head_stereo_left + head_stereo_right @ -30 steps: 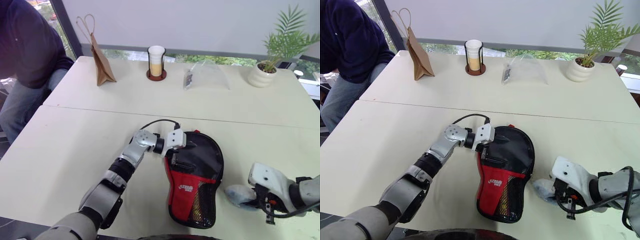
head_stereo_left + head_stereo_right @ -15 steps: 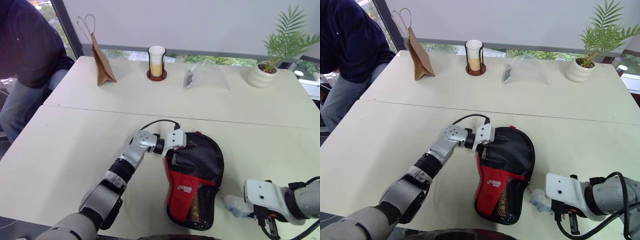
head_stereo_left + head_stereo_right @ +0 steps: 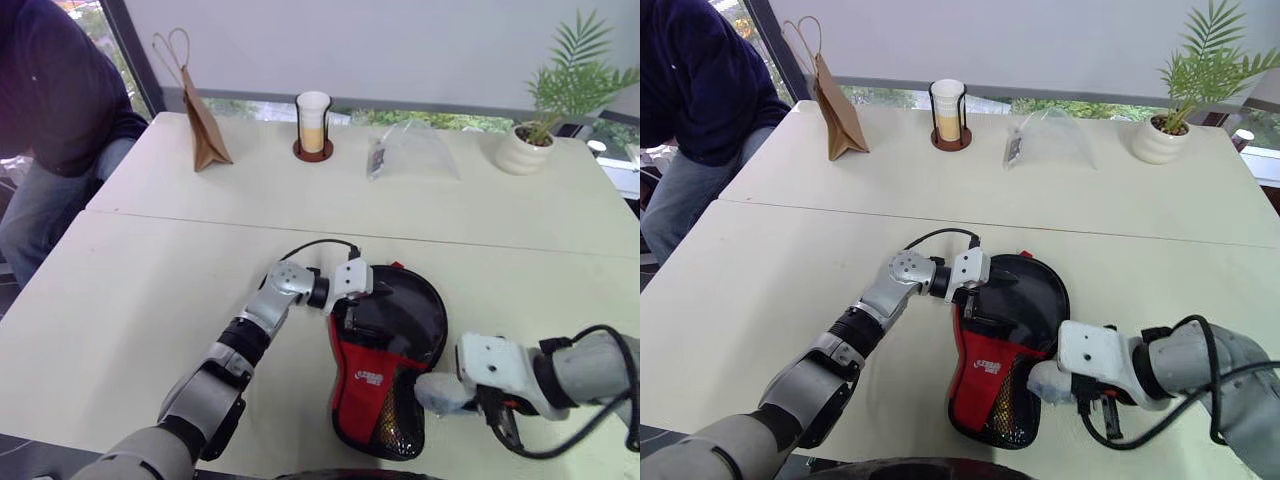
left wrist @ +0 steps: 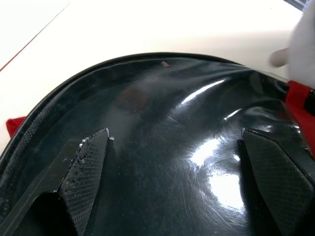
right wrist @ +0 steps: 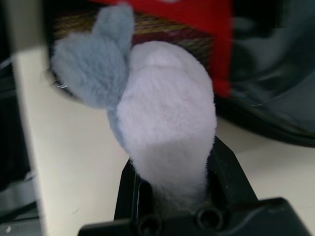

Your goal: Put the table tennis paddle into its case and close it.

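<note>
Case (image 3: 388,370), paddle-shaped black fabric with red panel and mesh pocket, lies on the cream table (image 3: 140,290) near its front edge. Glossy black plastic forms the case's upper front. Left tool (image 4: 172,182) reaches sideways, fingers spread across the plastic. Right tool (image 5: 172,196), angled down beside the case, pinches a fuzzy grey-blue plush (image 5: 152,108).

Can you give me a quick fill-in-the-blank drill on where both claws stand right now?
1. The right claw is shut on a fuzzy grey-blue ____.
2. The left claw stands ____ over the case.
3. The case lies on the ____.
4. The case's red panel sits beside a black ____ pocket.

Missing words: lump; open; table; mesh
</note>
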Controlling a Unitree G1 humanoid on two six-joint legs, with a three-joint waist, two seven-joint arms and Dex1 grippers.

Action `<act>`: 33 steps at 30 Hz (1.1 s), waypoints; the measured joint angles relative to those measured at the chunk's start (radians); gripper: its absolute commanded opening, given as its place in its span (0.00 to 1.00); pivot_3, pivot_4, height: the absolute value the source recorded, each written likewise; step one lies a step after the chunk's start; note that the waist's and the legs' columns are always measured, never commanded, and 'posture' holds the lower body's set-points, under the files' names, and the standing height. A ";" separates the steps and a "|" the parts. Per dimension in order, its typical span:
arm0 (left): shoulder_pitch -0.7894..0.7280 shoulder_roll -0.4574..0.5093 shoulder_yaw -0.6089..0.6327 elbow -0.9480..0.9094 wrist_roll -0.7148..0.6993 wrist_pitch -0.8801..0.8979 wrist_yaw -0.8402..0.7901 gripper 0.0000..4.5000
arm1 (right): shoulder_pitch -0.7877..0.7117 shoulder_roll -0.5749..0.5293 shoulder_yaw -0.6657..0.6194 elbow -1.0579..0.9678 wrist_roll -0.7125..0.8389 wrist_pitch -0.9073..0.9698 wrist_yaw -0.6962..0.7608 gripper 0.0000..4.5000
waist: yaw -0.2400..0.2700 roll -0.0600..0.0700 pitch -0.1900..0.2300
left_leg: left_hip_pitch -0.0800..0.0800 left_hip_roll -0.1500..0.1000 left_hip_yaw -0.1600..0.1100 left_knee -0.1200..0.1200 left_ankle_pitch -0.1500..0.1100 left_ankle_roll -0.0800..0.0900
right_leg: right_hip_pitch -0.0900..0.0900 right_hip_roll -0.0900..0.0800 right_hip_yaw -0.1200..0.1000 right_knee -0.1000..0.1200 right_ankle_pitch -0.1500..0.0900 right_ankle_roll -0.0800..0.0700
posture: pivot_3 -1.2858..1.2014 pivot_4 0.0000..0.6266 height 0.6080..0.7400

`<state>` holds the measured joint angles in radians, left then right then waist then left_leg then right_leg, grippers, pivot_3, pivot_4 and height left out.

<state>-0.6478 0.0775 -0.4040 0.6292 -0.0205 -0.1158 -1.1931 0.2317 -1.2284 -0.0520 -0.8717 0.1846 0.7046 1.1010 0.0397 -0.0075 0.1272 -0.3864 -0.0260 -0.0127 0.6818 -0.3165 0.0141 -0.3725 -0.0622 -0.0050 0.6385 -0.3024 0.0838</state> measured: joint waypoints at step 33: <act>-0.026 -0.035 -0.053 0.005 0.016 -0.023 0.045 1.00 | 0.035 -0.037 -0.008 -0.013 -0.033 0.077 -0.057 0.03 | 0.002 0.002 0.006 | -0.003 0.001 0.000 0.000 0.000 -0.001 | -0.001 0.000 0.000 -0.003 0.002 0.002 | 0.52 0.24 1.00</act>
<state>-0.6742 0.0430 -0.4571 0.6339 -0.0040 -0.1386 -1.1480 0.2671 -1.2656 -0.0597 -0.8845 0.1514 0.7814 1.0444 0.0414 -0.0052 0.1333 -0.3897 -0.0255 -0.0127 0.6816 -0.3161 0.0134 -0.3739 -0.0623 -0.0051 0.6356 -0.3008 0.0857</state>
